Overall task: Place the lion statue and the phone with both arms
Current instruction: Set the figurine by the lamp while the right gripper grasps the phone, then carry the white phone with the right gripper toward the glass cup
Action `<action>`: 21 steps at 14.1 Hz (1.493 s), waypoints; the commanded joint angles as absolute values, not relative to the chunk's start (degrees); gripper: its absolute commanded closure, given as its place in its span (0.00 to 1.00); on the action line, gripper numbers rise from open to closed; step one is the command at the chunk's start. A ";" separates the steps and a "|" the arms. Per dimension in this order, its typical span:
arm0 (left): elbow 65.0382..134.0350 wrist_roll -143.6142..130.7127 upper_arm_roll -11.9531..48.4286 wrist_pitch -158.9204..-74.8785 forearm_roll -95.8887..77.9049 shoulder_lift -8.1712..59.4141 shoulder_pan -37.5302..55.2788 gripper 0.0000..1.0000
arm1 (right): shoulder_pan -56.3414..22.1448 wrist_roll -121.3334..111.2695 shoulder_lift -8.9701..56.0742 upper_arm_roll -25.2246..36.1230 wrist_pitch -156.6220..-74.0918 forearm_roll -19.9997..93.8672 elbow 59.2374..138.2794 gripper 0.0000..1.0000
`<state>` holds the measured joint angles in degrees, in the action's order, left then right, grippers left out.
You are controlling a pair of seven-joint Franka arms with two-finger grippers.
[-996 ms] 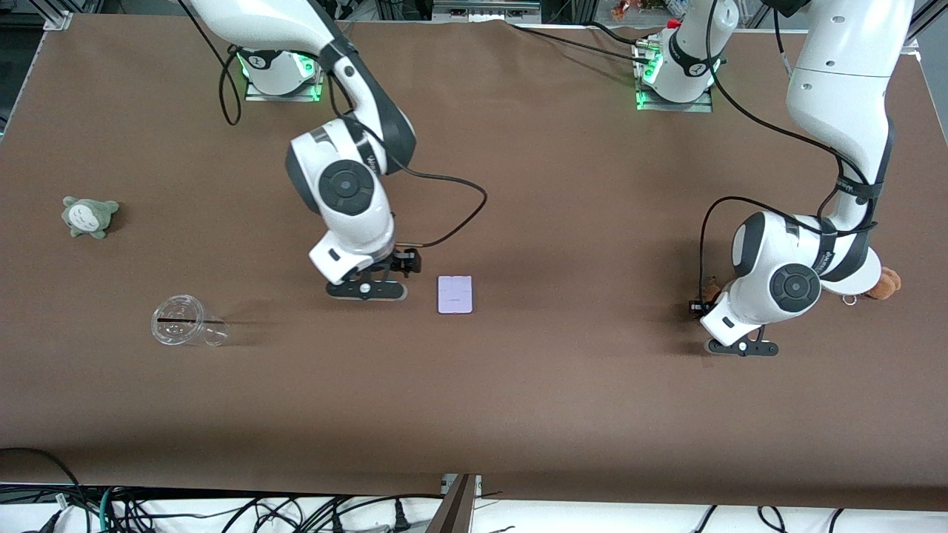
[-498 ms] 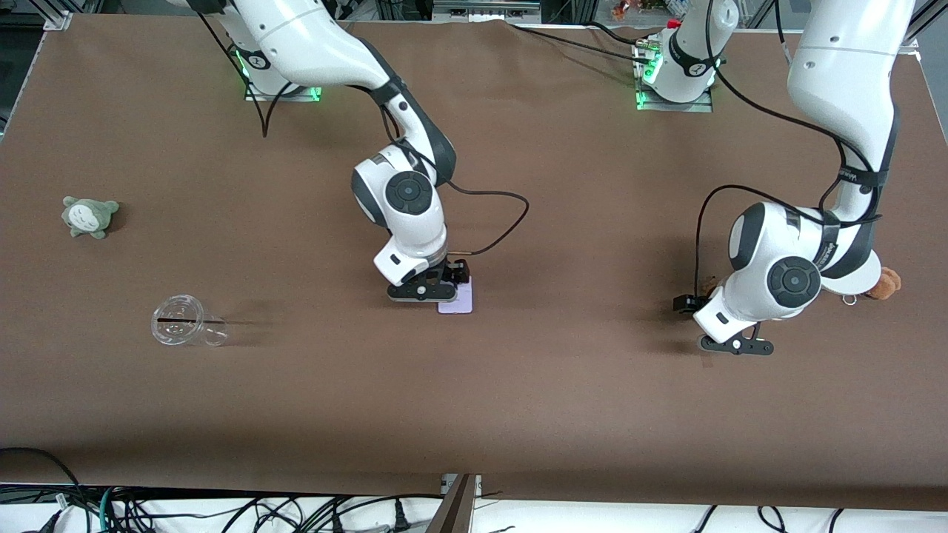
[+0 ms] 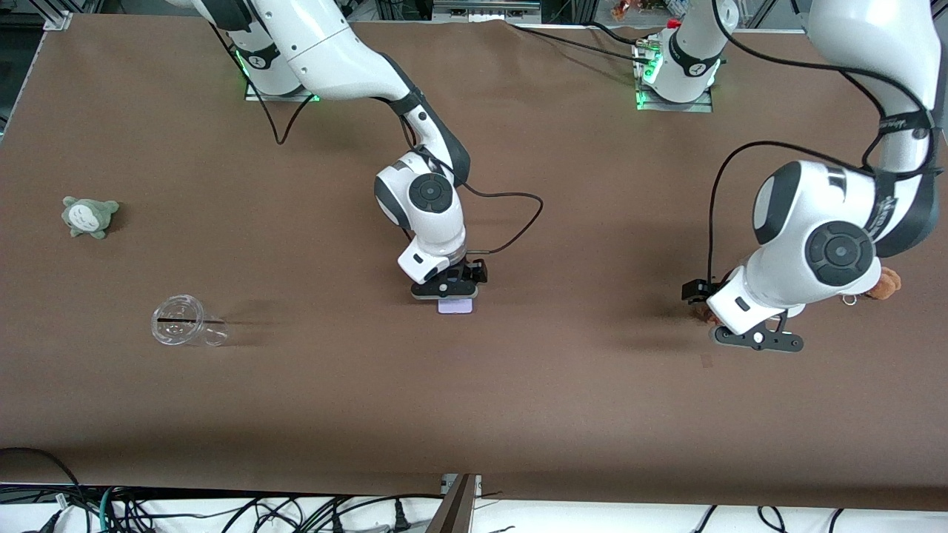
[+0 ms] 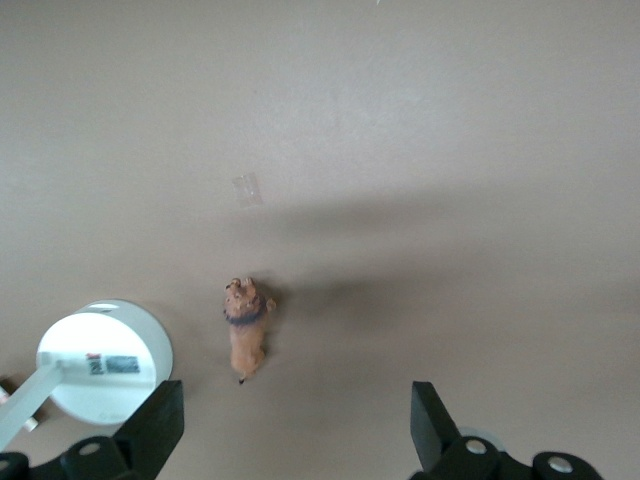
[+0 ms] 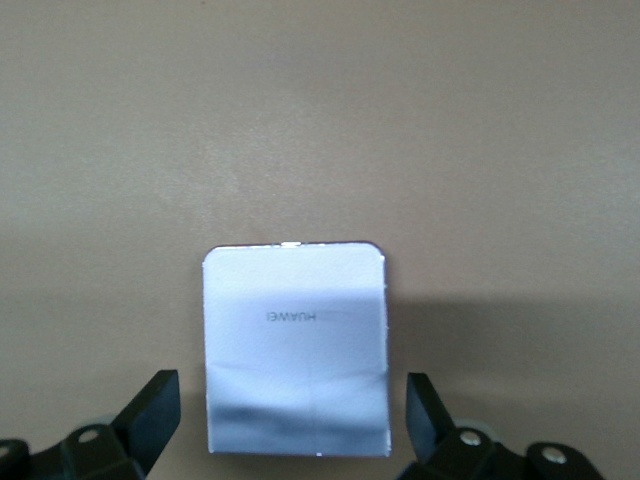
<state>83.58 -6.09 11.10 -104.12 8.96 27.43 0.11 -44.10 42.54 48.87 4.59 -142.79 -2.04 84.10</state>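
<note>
In the front view, the right end effector is hovering low over the phone mid-worktop, while the left end effector is hanging by the lion statue toward the left arm's end. In the left wrist view, wide-open empty fingers are bracketing the lying lion statue beside a round white stand; it should keep retreating. In the right wrist view, the open, empty fingers are straddling the flat phone, so it should drop squarely and close on the side edges.

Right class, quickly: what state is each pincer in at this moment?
Left pincer: open, empty, over the lion statue.
Right pincer: open, empty, its fingers either side of the phone lying on the table.
</note>
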 commanded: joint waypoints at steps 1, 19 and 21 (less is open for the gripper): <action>78.67 -6.15 12.13 -96.96 9.32 25.15 -0.09 0.00 | -44.74 43.68 50.54 5.19 -142.73 -2.55 82.18 0.00; 78.57 -5.45 10.81 -90.79 6.68 16.62 -6.58 0.00 | -37.64 34.13 49.75 5.71 -142.21 -2.37 81.39 0.88; 78.57 -5.28 10.81 -88.17 6.50 13.20 -6.77 0.00 | -34.12 29.73 48.43 5.63 -139.58 -2.29 81.65 0.89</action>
<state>78.13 -6.10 10.48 -90.96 7.78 17.30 -5.72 -37.83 34.39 50.78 6.64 -142.81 -2.25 81.19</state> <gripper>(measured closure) 0.000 0.159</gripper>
